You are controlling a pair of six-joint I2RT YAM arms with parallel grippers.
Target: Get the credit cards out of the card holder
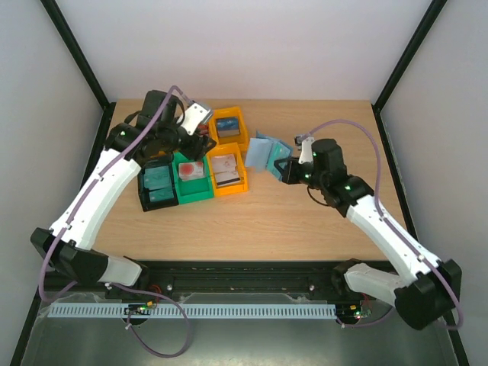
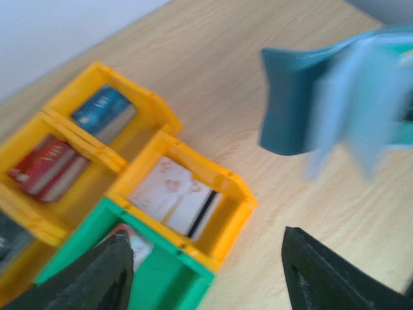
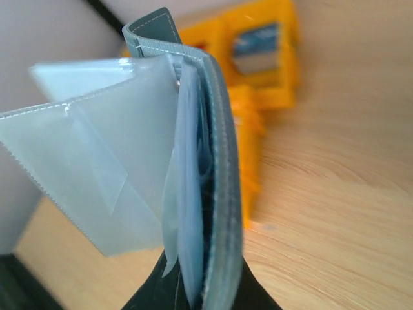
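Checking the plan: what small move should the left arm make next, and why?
Probably swing the left end effector from the orange bins toward the card holder: it is open and empty, while the right end effector holds the holder up, sleeves fanned. Their contents are unclear.

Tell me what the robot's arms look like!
The left arm and right arm are long white tubes with chunky black joints. Purple cables loop along them, tiny green lights glow, and the left hand and right hand are black.

The card holder (image 2: 292, 103) is blurred and cropped at right
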